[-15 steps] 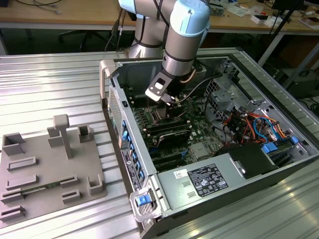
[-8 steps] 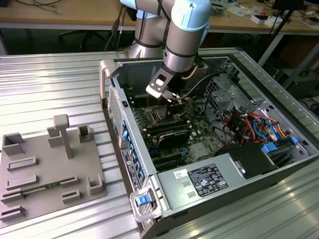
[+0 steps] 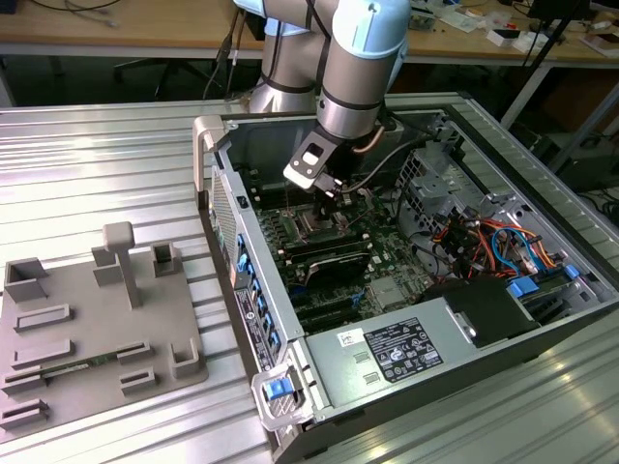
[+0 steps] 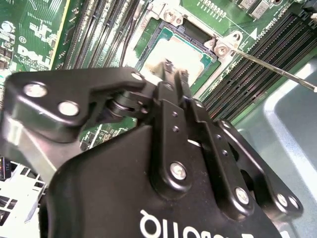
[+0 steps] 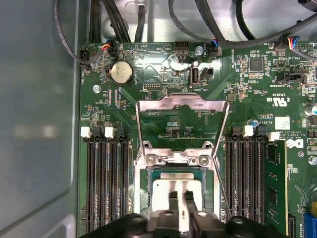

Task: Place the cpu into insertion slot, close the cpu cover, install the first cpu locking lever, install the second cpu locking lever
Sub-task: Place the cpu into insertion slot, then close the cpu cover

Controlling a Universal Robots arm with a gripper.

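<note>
Directly over one seated cpu (image 5: 159, 196) hangs one hand (image 5: 181, 198), narrowly spread.

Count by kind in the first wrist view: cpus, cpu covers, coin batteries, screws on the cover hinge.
cpu: 1
cpu cover: 1
coin battery: 1
hinge screws: 2
Total: 5
</note>
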